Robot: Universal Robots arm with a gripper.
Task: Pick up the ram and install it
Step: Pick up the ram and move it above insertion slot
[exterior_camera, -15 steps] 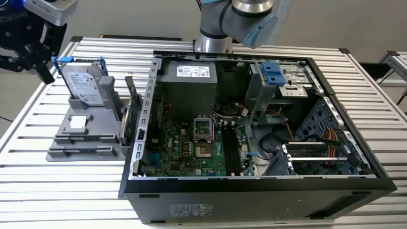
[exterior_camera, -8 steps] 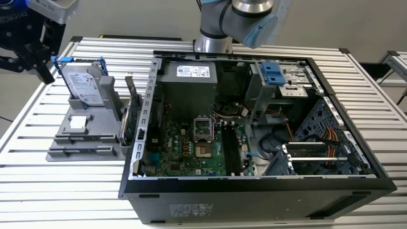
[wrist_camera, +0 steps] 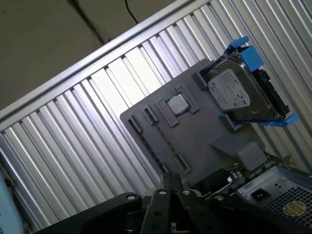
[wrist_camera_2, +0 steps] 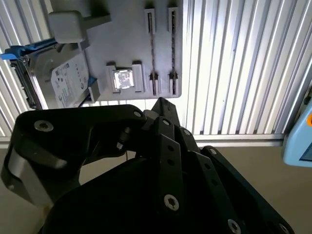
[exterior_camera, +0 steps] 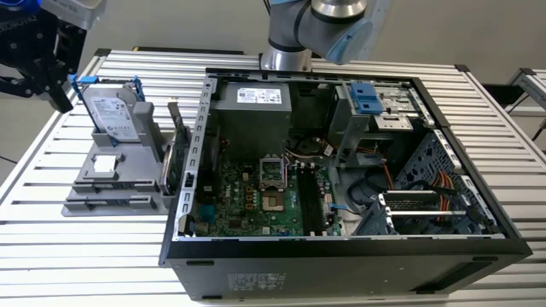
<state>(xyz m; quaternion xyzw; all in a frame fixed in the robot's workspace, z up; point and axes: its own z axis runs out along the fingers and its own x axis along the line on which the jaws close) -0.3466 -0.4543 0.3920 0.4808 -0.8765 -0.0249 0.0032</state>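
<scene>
While near one gray holder with one hard drive; one tool, closed.

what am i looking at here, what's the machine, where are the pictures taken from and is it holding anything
It is one robot arm with a black gripper. The exterior view comes from a camera off the arm; both wrist views come from cameras riding on the arm, looking past the gripper. On the slatted metal table stands an open computer case with its green motherboard showing. On the exterior view's left, a grey holder carries a silver hard drive in a blue frame. The gripper hangs near that holder, and I see nothing held in it.
</scene>
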